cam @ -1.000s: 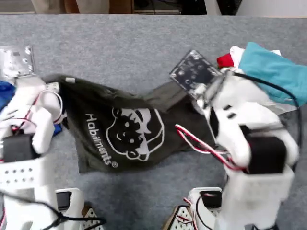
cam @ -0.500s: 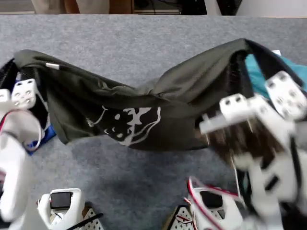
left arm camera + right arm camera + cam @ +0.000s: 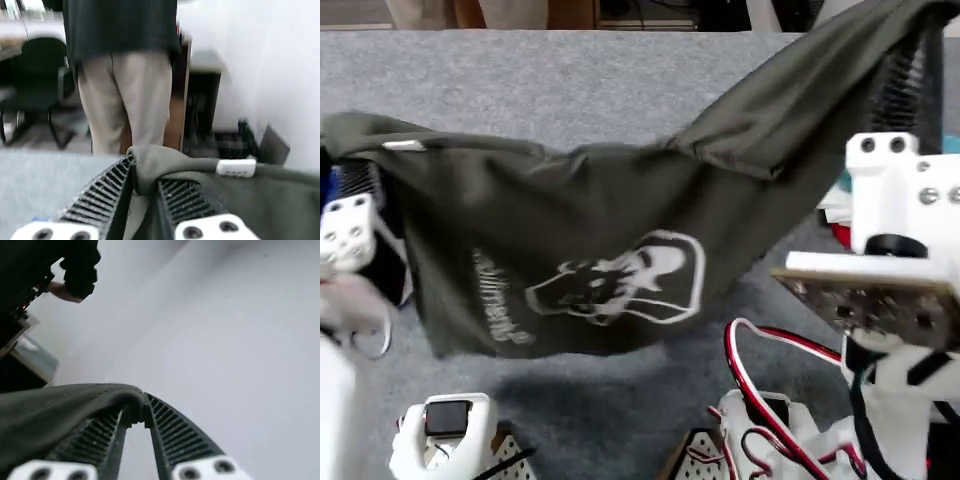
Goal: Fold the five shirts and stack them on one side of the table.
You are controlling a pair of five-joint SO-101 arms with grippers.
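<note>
A dark olive shirt (image 3: 590,230) with a white cartoon print hangs spread above the grey table (image 3: 570,70), stretched between both arms. My left gripper (image 3: 355,180) is shut on its hem corner at the left, where a white side label (image 3: 235,167) shows beside the ribbed fingers (image 3: 187,200). My right gripper (image 3: 910,60) is shut on the other shirt corner, raised high at the upper right. In the right wrist view the olive shirt (image 3: 45,415) is pinched between the black ribbed fingers (image 3: 172,432).
A heap of other shirts, teal (image 3: 950,145) and red (image 3: 840,232), lies at the table's right edge behind the right arm. A blue garment (image 3: 330,185) peeks out at the left edge. The arm bases (image 3: 450,430) stand along the near edge.
Both grippers have lifted the olive shirt off the table and pulled it wide. The right gripper rose to the upper right and the print now hangs facing the camera.
</note>
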